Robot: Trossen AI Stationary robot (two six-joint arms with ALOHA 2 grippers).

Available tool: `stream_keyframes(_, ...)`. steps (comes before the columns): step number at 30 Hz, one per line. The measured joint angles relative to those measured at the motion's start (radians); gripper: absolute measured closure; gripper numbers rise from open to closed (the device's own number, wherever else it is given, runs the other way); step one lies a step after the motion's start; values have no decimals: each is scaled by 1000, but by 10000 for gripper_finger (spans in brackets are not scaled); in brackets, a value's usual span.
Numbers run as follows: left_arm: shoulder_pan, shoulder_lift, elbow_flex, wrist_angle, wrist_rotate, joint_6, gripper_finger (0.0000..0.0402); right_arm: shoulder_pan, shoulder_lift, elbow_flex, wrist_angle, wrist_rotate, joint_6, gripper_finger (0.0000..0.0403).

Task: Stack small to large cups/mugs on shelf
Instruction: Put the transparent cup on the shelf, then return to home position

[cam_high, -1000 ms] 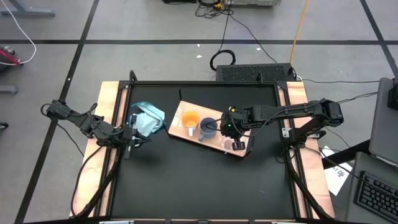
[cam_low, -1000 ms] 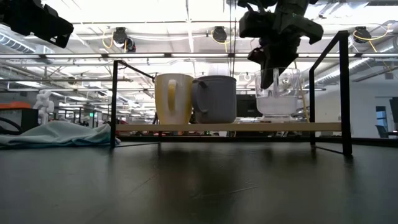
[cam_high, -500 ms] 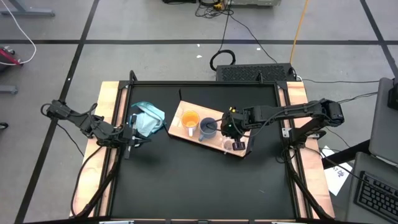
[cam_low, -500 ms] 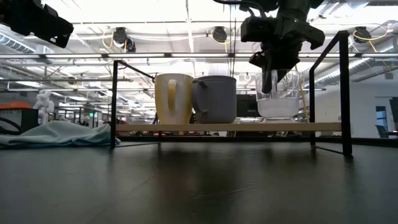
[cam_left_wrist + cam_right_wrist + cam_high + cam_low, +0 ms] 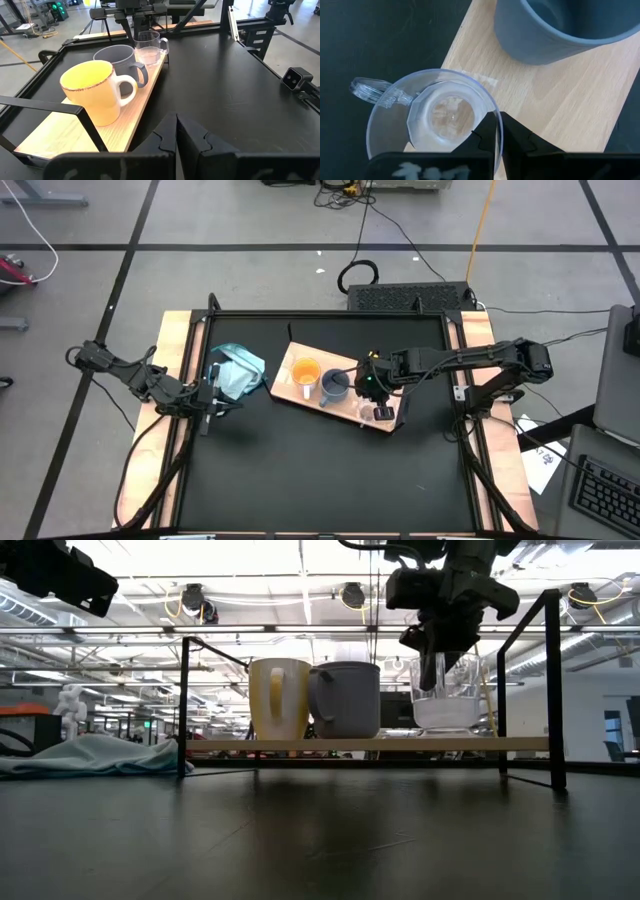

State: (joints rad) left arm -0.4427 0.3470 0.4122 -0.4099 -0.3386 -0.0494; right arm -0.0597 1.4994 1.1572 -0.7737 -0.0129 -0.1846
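Centre-right in the high view, the right end effector (image 5: pixel 368 386) pinches the clear cup's (image 5: pixel 432 117) rim on the shelf (image 5: pixel 290 391), beside the blue-grey mug (image 5: pixel 334 385) and yellow mug (image 5: pixel 305 372). Left end effector (image 5: pixel 222 398), pressed together, waits left.

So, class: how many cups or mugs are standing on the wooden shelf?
3, in a row on the shelf: the yellow mug at one end, the blue-grey mug in the middle, the clear cup at the other end. None seems hidden.
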Motion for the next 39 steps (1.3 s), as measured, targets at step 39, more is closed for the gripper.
stream_keyframes(39, 0, 12, 0, -3, 0, -1, 389, -2, -97, -2, 77, 17, 19, 303)
